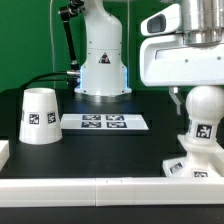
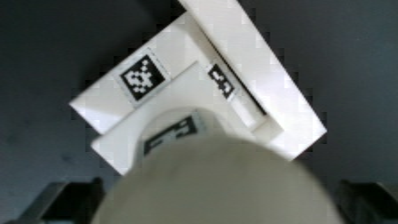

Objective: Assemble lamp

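The white rounded bulb (image 1: 203, 122) stands upright on the flat square base (image 1: 190, 168) at the exterior view's right, near the front edge. My gripper (image 1: 200, 98) is above it, with the jaws straddling the bulb's top. In the wrist view the bulb (image 2: 214, 170) fills the space between my dark fingers (image 2: 71, 203), which stand clear of its sides, and the gripper (image 2: 217, 205) is open. The base (image 2: 169, 85) with its tags shows beyond the bulb. The cone shade (image 1: 40, 115) stands apart at the exterior view's left.
The marker board (image 1: 105, 122) lies flat in the middle of the dark table. The robot's pedestal (image 1: 100, 65) stands behind it. A white rail (image 1: 100, 185) runs along the table's front edge, and a white block (image 1: 3, 152) sits at the far left.
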`<state>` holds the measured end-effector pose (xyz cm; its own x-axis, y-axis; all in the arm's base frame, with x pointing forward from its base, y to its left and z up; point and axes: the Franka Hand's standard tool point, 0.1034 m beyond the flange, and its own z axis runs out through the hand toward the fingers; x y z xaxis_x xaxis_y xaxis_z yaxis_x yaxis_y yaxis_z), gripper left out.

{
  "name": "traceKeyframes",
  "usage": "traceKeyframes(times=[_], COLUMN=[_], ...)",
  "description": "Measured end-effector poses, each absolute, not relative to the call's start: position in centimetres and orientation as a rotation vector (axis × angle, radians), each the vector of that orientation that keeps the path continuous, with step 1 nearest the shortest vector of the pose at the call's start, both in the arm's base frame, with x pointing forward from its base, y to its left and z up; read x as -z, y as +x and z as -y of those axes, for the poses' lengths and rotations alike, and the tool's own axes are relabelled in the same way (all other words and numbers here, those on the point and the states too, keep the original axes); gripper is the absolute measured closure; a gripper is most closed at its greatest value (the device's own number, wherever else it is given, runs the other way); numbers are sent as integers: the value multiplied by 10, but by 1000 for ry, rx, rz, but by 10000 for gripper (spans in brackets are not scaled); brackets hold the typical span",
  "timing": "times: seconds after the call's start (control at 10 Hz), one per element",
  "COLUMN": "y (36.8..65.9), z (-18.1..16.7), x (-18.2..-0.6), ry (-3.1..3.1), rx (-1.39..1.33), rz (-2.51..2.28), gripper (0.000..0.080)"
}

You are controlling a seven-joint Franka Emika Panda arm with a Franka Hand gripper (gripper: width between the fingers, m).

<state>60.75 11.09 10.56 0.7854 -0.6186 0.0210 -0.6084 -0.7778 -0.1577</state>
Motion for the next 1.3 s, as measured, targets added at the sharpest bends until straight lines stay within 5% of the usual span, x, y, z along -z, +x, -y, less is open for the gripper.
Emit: traceKeyframes(times=[0.3,1.1,1.3], y=[602,579,565], z=[-110,-120,-113], x=[-108,-110,-107], ry=[-2904,-2984,-3054], rx=[125,112,95], rz=[-775,-467,-76], gripper=[103,101,101])
